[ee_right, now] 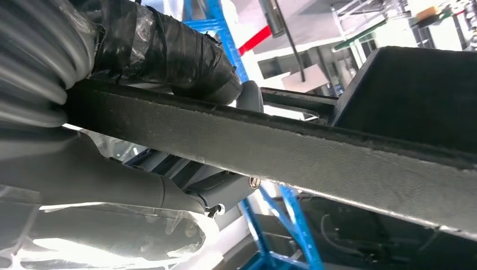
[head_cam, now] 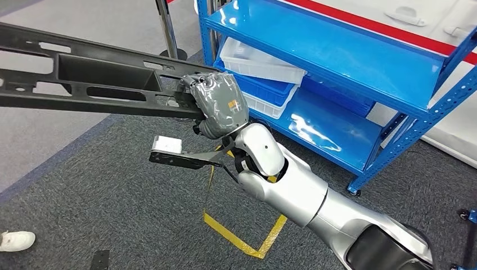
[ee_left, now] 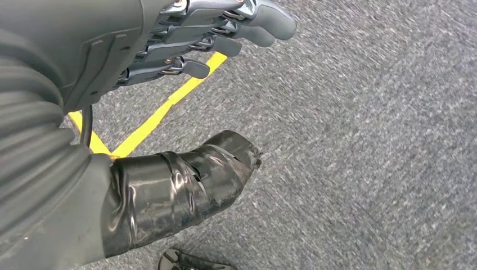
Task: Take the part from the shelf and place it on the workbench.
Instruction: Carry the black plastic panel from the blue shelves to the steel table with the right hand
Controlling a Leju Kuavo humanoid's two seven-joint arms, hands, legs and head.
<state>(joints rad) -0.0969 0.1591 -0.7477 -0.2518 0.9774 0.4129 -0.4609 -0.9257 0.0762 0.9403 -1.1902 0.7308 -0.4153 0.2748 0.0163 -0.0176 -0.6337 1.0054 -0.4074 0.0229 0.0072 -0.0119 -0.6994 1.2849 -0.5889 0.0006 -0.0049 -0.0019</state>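
Observation:
A long dark grey plastic part point(head_cam: 84, 79), with a deep trough and several cut-outs, reaches from the picture's left edge toward the middle in the head view. My right hand point(head_cam: 216, 107) grips its near end, fingers wrapped over the rim, and holds it in the air above the carpet. The right wrist view looks along the part's rough edge point(ee_right: 315, 152), with the taped thumb point(ee_right: 169, 50) pressed on it. My left hand point(ee_left: 140, 84) hangs over the grey carpet, its fingers point(ee_left: 225, 34) and taped thumb point(ee_left: 185, 180) apart and holding nothing.
A blue metal shelf point(head_cam: 337, 56) stands to the right, with a white bin point(head_cam: 259, 62) and a blue bin point(head_cam: 270, 90) on its lower level. Yellow tape point(head_cam: 242, 239) marks the carpet. A chrome post point(head_cam: 166, 28) stands behind. A person's white shoe point(head_cam: 16, 241) shows bottom left.

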